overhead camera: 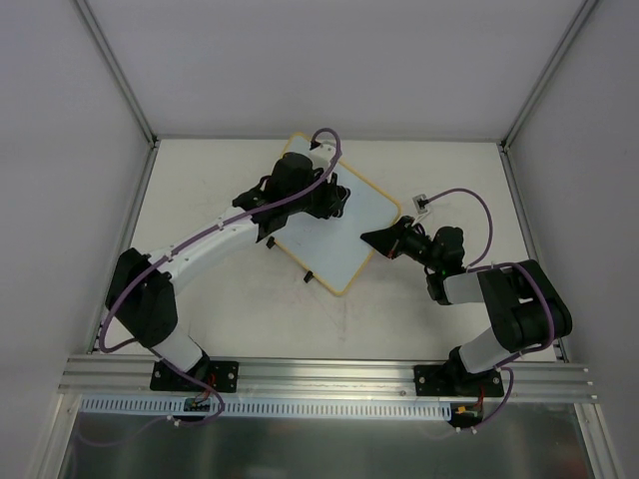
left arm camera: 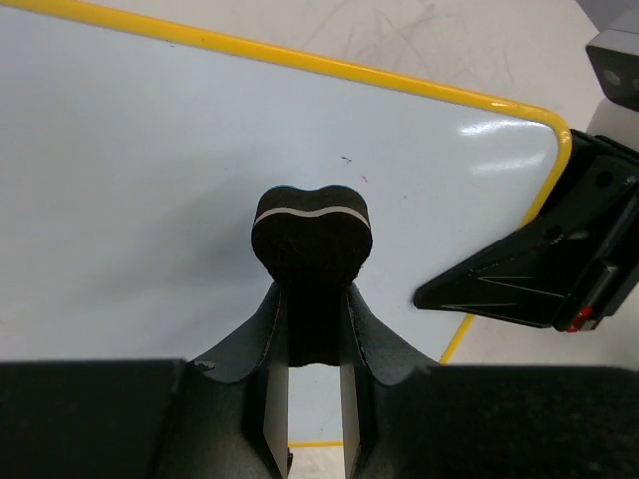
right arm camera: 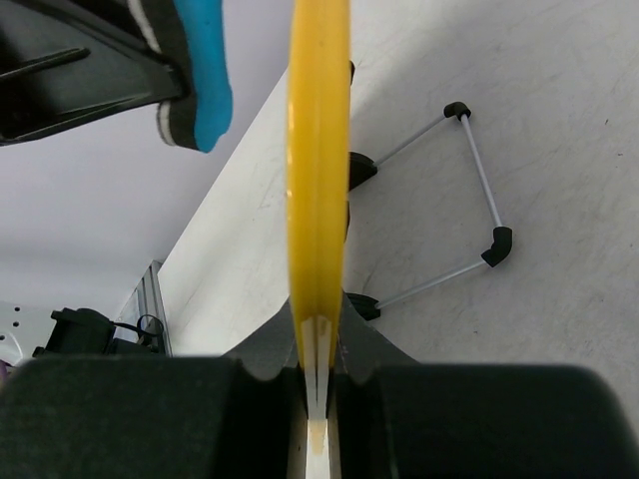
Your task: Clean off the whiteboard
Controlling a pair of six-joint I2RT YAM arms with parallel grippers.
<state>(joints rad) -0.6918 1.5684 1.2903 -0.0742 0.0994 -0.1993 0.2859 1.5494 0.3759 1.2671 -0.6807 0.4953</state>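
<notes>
whiteboard [overhead camera: 364,222]: pale face, yellow rim, lying skewed like a diamond near the middle of the table [overhead camera: 230,309], between the two arms. black clips [overhead camera: 308,276] on its near-left edge. face reads almost clean; a couple of faint dark specks [left arm camera: 346,159] sit just ahead of the eraser in the left wrist view.

left gripper [overhead camera: 337,200]: over the middle of the board, fingers pressed together on a black eraser [left arm camera: 312,235] with a pale stripe. the right wrist view shows its wiping face blue. whether that face touches the board cannot be told.

right gripper [overhead camera: 384,239]: at the board's right corner, fingers pinching the yellow rim [right arm camera: 318,200], which runs edge-on between them. judged to be a steadying clamp.

wire stand [right arm camera: 477,180]: thin bent wire with black ends, joined to the back of the board.

step in hand, as judged: wiping, late in the task, little ink left to remove.

next move calls for: eraser laid flat, carried forward over the specks with light even pressure, right clamp kept firm so the board does not skid; then a check of the corners hidden under the left arm.
</notes>
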